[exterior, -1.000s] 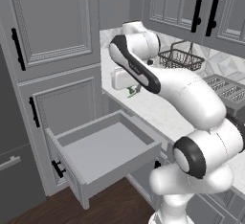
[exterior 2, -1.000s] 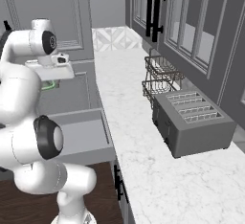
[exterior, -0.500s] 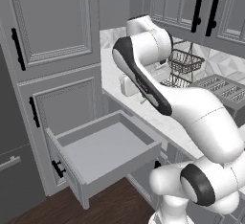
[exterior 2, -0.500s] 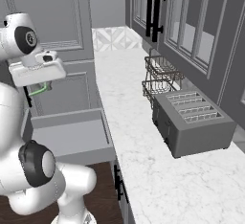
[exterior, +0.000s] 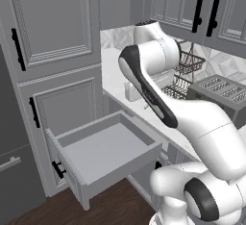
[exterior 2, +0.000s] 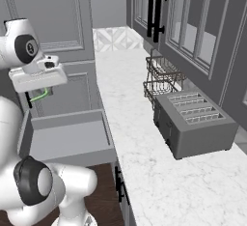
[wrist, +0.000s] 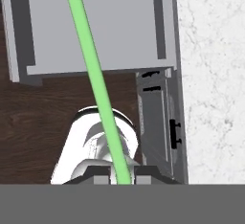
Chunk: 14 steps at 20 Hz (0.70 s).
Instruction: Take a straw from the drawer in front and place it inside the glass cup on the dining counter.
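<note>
1. Left base view: the drawer [exterior: 103,154] stands pulled out from the grey cabinets, its tray bare. The white arm bends high over the counter [exterior: 120,82] edge, and its bulk hides the hand. A wire rack [exterior: 185,70] and a grey toaster [exterior: 221,94] sit on the counter behind the arm.

2. Right base view: the gripper [exterior 2: 39,93] hangs under the white hand, above the drawer [exterior 2: 67,138]. The straw [exterior 2: 41,95] shows as a green curve below the hand, clear of the drawer. The rack [exterior 2: 161,80] and toaster [exterior 2: 195,123] sit near each other along the counter [exterior 2: 144,172].

3. Hand view: the straw [wrist: 93,74] runs as a long green line from between the fingertips [wrist: 143,174] across the open drawer [wrist: 95,27] below. The jaws are clamped on its near end. The marble counter [wrist: 213,74] lies along the right side.
</note>
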Tool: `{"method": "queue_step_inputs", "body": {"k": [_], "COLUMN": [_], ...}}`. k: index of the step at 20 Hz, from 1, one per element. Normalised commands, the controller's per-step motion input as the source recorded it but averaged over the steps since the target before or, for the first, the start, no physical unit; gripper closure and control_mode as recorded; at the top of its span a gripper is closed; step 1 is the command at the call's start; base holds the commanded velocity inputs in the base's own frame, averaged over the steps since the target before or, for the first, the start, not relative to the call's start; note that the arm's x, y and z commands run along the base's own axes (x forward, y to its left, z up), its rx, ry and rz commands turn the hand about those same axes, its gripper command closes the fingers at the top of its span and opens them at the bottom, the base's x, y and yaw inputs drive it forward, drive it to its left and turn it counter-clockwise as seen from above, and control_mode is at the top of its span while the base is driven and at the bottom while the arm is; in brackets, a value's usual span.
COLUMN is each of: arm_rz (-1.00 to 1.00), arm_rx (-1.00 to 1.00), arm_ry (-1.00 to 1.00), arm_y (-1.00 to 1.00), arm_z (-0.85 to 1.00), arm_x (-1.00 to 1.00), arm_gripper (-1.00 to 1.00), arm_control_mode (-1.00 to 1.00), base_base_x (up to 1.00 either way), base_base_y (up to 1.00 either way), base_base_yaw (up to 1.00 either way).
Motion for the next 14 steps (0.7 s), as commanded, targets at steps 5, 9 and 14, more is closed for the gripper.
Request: {"method": "queue_step_inputs", "body": {"k": [5,9,14], "arm_rz": [0.00,0.00,0.00], "arm_rx": [0.06,0.00,0.00], "arm_ry": [0.00,0.00,0.00], "arm_y": [-0.02,0.00,0.00], "arm_z": [-0.25,0.00,0.00], "arm_x": [0.00,0.00,0.00], "arm_gripper": [1.00,1.00,1.00], "arm_control_mode": [-1.00,1.00,1.00], "base_base_x": [0.00,-0.98,-0.89], "base_base_y": [0.00,-0.01,0.32], "base_base_yaw": [0.00,0.10,0.54]}}
